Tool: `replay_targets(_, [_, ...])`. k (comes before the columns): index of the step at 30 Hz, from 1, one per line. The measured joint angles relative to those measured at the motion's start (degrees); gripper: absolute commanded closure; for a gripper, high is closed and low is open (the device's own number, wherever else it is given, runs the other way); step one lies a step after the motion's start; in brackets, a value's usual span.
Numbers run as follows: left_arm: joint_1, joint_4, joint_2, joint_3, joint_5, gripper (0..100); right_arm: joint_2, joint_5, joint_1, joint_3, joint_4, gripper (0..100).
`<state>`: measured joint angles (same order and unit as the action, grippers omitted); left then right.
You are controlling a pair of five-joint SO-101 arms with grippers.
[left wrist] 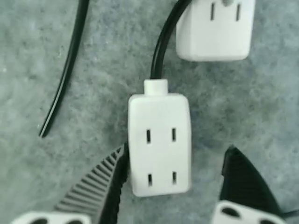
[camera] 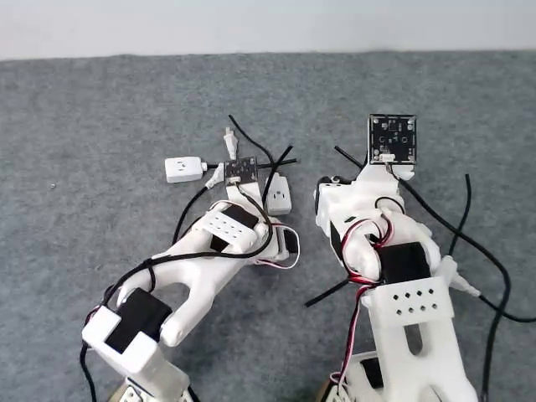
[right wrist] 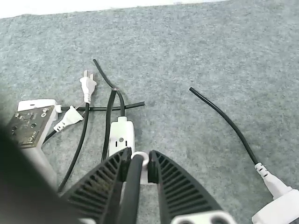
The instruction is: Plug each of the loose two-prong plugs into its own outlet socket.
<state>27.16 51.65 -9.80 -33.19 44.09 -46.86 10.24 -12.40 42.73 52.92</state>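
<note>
Clamps a plug (right wrist: 141, 160) tight in the right pincer (right wrist: 138, 155), just short of an outlet (right wrist: 121, 137) lying lengthwise straight ahead on the counter (right wrist: 210, 56). Spreads the left pincer (left wrist: 177, 150) wide astride a double outlet (left wrist: 159, 116), gripping nothing. Leaves a loose plug (right wrist: 87, 84) far left, crossed cords (right wrist: 112, 107) between.

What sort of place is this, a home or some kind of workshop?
Probably a robotics lab bench, not a home. Two arms stand on a grey mat, and by them lie practice pieces: white outlets, loose plugs and short cut cords that lead nowhere.
</note>
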Motion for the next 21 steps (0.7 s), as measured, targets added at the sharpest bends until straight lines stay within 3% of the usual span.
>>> replay_targets(7, [0.88, 2.11, 9.41, -5.54, -0.7, 68, 0.0, 0.0, 0.0, 0.0, -0.09, 99.1])
replay_targets(13, [0.79, 2.11, 26.64, -17.67, -6.95, 68, 0.0, -1.76, -2.29, 4.13, -3.52, 99.1])
replay_targets(21, [-18.73, 5.98, 44.84, -27.87, -14.42, 69, 0.0, -2.02, -10.99, 12.4, -12.13, 99.1])
